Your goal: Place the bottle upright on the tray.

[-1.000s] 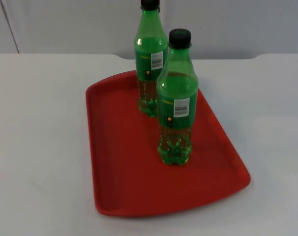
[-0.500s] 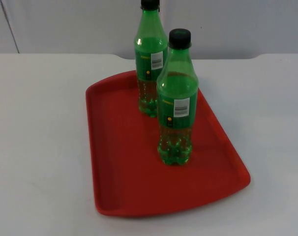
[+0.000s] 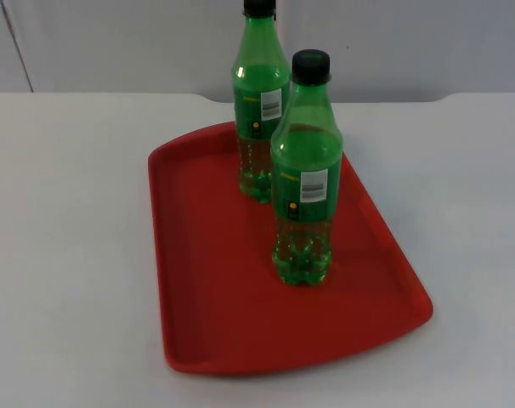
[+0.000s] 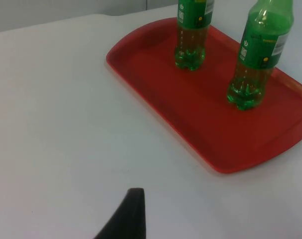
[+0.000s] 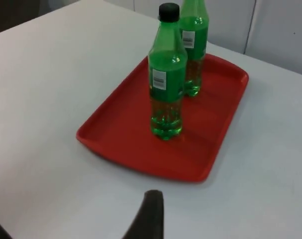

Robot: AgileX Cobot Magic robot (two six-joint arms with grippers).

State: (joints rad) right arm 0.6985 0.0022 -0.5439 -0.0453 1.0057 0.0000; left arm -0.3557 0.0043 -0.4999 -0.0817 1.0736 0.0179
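Far bottle (image 3: 261, 102): cap cut off in top view. Near bottle (image 3: 305, 170): upright on red tray (image 3: 206, 280). Left gripper (image 4: 126, 219), right gripper (image 5: 150, 216): above bench (image 3: 70, 212), well apart from tray; left open, right part open.

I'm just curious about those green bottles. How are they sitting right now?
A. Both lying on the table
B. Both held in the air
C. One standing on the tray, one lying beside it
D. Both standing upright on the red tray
D: the near bottle and the far bottle both stand upright on the red tray, apart from each other.
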